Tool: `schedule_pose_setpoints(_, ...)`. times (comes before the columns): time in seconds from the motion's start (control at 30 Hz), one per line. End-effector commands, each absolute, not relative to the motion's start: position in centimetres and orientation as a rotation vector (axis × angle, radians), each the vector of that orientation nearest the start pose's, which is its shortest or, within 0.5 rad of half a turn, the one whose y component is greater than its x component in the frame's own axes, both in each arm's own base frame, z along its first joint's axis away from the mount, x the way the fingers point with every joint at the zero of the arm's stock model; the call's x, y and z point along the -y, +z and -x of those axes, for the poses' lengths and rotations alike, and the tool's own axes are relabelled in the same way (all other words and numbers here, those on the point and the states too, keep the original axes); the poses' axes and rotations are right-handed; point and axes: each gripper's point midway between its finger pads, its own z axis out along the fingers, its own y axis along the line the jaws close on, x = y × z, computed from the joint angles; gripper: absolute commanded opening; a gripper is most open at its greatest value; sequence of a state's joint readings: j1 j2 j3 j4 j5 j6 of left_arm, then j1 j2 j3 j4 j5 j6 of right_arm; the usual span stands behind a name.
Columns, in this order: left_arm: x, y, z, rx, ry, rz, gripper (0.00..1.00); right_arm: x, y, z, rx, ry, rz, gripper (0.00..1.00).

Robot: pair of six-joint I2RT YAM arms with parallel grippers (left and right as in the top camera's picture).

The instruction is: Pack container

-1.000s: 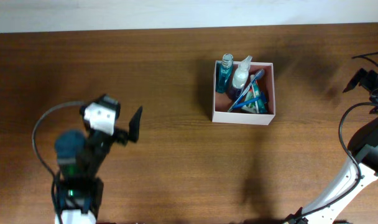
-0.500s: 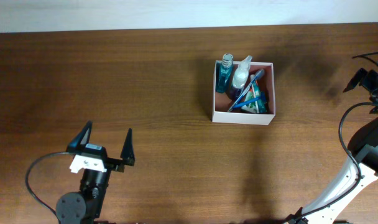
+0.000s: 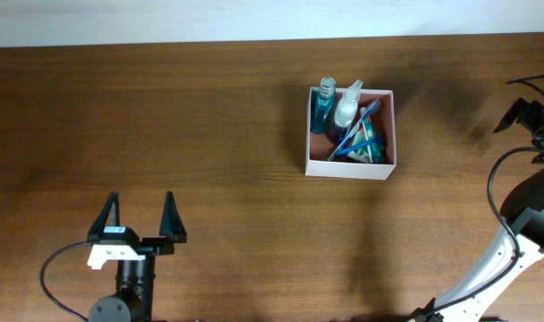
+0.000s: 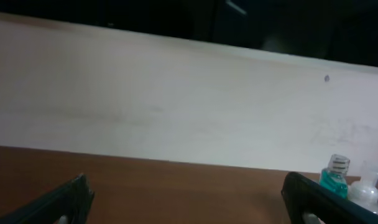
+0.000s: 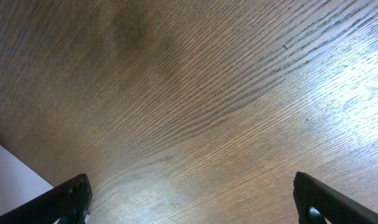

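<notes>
White-walled, the container (image 3: pixel 348 167) sits packed near the table's (image 3: pixel 209 134) far edge, and with my left gripper (image 3: pixel 140 199) and right gripper (image 5: pixel 192 199) both spread empty, I judge a careless reach could topple its tall teal bottle (image 3: pixel 325 103).

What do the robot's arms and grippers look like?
The left gripper has two pointed black fingers with a white block behind them, on a black arm with a looping black cable. The right arm has a white section and a thin black cable too.
</notes>
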State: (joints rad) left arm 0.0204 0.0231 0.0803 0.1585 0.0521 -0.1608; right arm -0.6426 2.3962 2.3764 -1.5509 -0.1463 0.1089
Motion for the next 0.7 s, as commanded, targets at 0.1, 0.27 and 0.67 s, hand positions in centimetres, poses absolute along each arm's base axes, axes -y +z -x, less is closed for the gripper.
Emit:
schedule_pose_setpoints(0.1,-0.1,22.7,-24.1,-1.376,-0.142,0.106,0.99,25.8,11.7,-38.1,-2.855,0.194,-1.136,0.99)
schedule_pose_setpoints(0.27,0.1,21.0,-24.4,-1.431,-0.118,0.081,0.99,25.8,11.7,-38.1,-2.855,0.193,-1.136,0.99)
schedule_pose_setpoints(0.67,1.0,16.7,-24.6,-1.608,-0.103,-0.001,0.99,25.8,11.7,-38.1,-2.855,0.194,-1.136,0.99)
